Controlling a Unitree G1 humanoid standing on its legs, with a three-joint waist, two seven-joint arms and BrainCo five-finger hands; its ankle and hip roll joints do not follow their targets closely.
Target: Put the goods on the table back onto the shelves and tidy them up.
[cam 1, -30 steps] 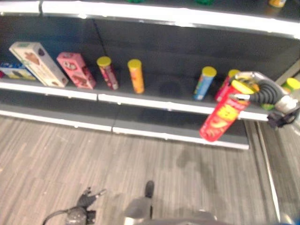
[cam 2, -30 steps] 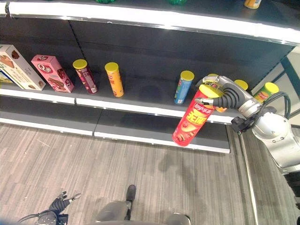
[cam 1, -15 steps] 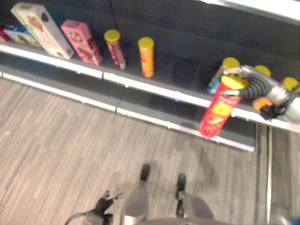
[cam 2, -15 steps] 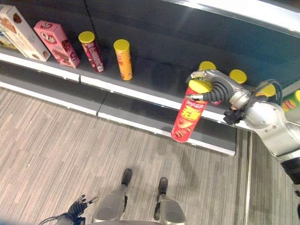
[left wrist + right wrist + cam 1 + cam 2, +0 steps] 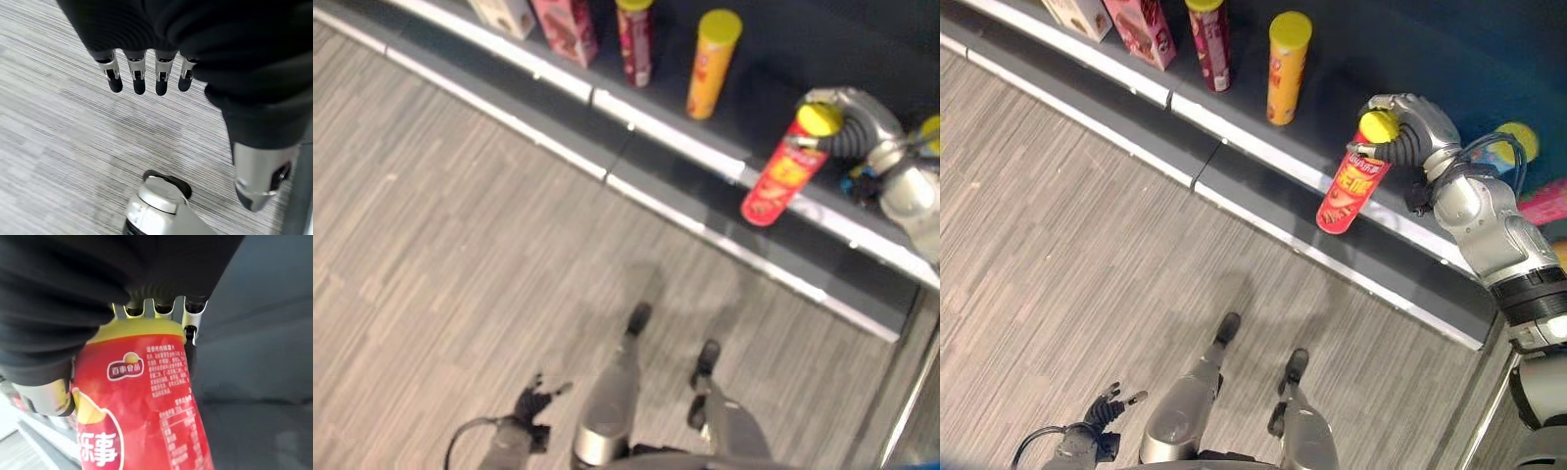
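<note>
Right hand [image 5: 1408, 125] has its fingers wrapped round the yellow-lidded top of a tall red cardboard crisp tube [image 5: 1351, 182], held tilted over the front edge of the dark lower shelf [image 5: 1234, 137]. Left of it on that shelf stand an orange yellow-lidded tube [image 5: 1286, 67] and a maroon tube [image 5: 1210, 44]. Left hand [image 5: 146, 73] hangs low over the grey striped floor [image 5: 1058, 215], fingers straight, holding nothing.

Right arm reaches forward and up on my right, wrist bent inward. Right hand [image 5: 1408, 125] has fingers and thumb curled round the yellow-capped top of the red can [image 5: 1349, 185], which hangs tilted below the hand. Left arm hangs low at my lower left; left hand [image 5: 1102, 409] has straight, relaxed fingers [image 5: 138, 81], holding nothing.
</note>
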